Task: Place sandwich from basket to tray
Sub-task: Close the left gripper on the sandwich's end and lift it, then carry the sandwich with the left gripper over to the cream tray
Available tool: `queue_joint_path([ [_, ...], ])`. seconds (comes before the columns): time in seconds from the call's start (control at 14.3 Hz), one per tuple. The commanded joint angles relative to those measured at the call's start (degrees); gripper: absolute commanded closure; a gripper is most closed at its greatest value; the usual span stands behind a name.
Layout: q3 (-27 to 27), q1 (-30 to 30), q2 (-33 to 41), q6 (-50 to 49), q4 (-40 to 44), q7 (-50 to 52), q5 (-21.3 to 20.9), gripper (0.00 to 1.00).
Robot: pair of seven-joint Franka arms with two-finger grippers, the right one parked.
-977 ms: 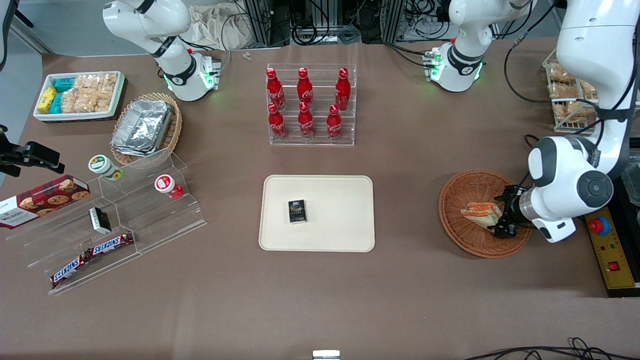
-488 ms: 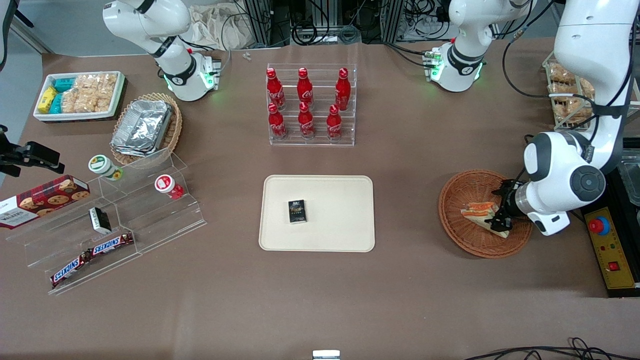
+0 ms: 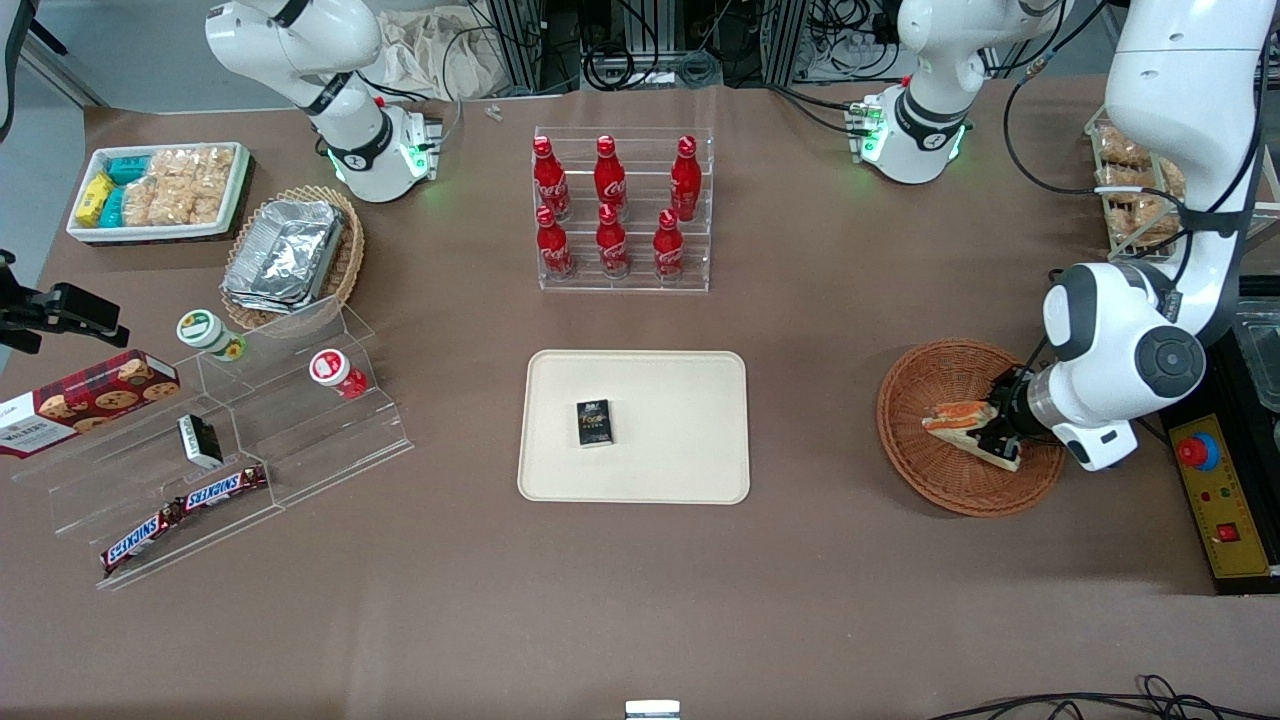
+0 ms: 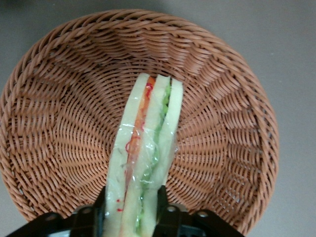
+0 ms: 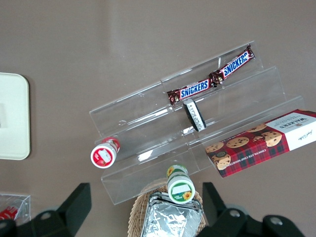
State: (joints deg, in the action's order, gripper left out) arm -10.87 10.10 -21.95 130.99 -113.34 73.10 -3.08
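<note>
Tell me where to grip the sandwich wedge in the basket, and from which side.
Grip across the flat bread faces at the wide end, coming from the basket's working-arm rim. The sandwich stands on edge, layers up, so the gripper probably does best pinching it there, as now.

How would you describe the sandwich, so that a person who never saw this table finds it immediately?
Find the round reddish-brown basket toward the working arm's end of the table. The gripper inside it is shut on the sandwich: a plastic-wrapped wedge of pale bread with orange and green layers, the only item in that basket.
</note>
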Motion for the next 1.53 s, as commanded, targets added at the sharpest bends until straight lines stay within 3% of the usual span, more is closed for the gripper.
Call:
queue_joint_path([
  [0.0,-0.73,0.00,1.56,-0.55,1.53,0.64,-0.88,1.00],
  [0.35,-7.83,0.00,1.03,-20.56,19.43,-0.06,-0.61,1.00],
  [0.56,-16.78,-0.08,0.94,-25.42,26.05,-3.30,-0.70,1.00],
  [0.7,-22.24,-1.22,-0.28,-25.43,26.15,-9.87,-3.14,1.00],
  [0.77,-23.22,-3.49,-2.64,-25.26,26.06,-12.43,-4.38,1.00],
  [0.98,-23.14,-13.85,-11.86,-24.73,29.29,-15.01,-14.56,1.00],
  [1.05,-23.14,-16.23,-15.02,-24.73,30.88,-15.10,-15.98,1.00],
  [1.47,-23.14,-19.95,-23.05,-24.38,33.01,-18.70,-17.49,1.00],
])
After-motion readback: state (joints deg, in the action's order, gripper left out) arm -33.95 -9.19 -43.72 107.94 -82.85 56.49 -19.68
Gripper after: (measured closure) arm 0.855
